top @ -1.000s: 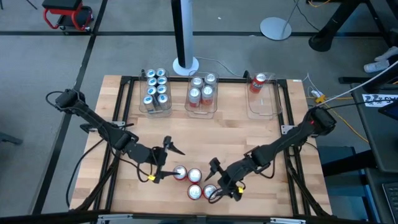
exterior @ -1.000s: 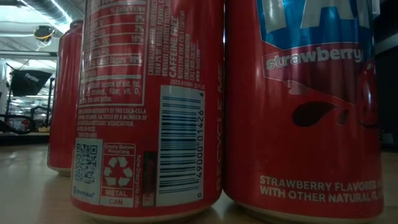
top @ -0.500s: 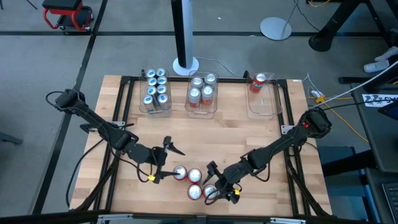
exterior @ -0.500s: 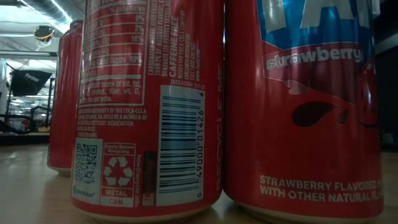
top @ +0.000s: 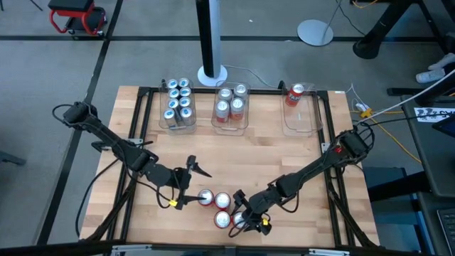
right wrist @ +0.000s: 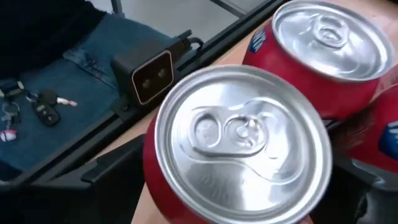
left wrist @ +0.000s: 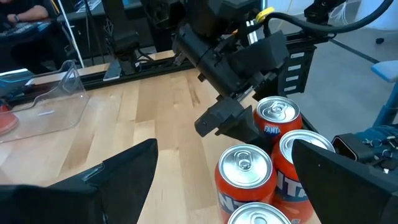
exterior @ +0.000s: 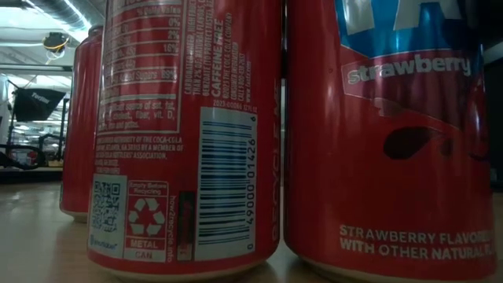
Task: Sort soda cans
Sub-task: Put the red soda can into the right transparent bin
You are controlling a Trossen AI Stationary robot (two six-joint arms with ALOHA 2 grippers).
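- Red soda cans (top: 222, 210) cluster at the table's near edge.
- Right gripper (top: 242, 221), fingers spread, straddles the nearest can (right wrist: 239, 146); it should centre, then close squarely.
- Left gripper (top: 186, 186) waits beside, fingers spread.

Front cans (top: 222, 201): red sides, silver tops; one (exterior: 393, 134) has a blue band with white "strawberry" lettering, another (exterior: 189, 134) white print and a barcode. Left tub (top: 178, 103): teal-blue cans. Middle tub (top: 231, 107): silver-grey (red near the base). Table (top: 242, 153): light wood. Fingers (left wrist: 124, 180): black.
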